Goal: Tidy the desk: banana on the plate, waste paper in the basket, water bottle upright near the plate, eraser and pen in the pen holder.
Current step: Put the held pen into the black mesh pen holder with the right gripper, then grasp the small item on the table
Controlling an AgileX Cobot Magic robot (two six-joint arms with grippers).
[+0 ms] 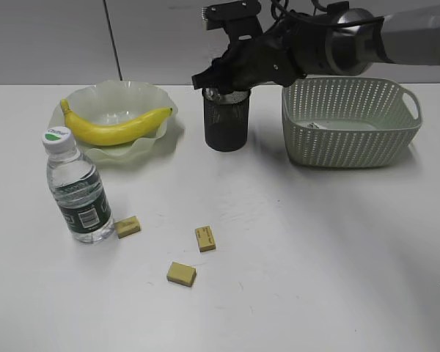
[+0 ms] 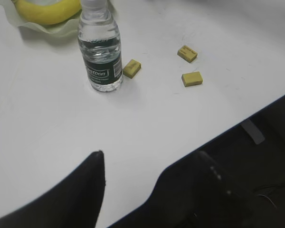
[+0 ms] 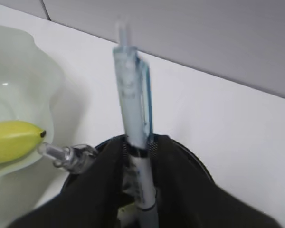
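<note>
Dark green label on the bottle [image 2: 100, 52] carried white text; only the letters "toon" were legible in the left wrist view, and the exterior view resolved none of it. One eraser [image 1: 205, 238] showed small brown print, unreadable.

Bottle stood upright on the desk [image 1: 315, 257], at 7 o'clock from the plate [image 1: 143, 95]. Banana [image 1: 117, 126] lay in the plate. Three yellow erasers lay loose on the desk: one [image 1: 127, 226] just beside the bottle base, the printed one at the desk's centre, and one [image 1: 181, 273] at 7 o'clock from it. Basket [image 1: 350, 121] sat at 3 o'clock from the holder [image 1: 226, 121], with a pale scrap [image 1: 313, 125] inside.

Right wrist view alone showed the pen [image 3: 133, 114]: translucent blue barrel, upright between the fingers [image 3: 104, 175] of the right gripper [image 3: 138, 190], over the holder's rim; whether the fingers pressed it or stood slightly off, cannot tell. A clear item [image 3: 69, 155] also rested on the rim. The exterior view showed only the arm hiding the holder's mouth.

Left gripper [image 2: 149, 178], seen only in its own view, hung over the near desk edge, jaws well apart, empty.
</note>
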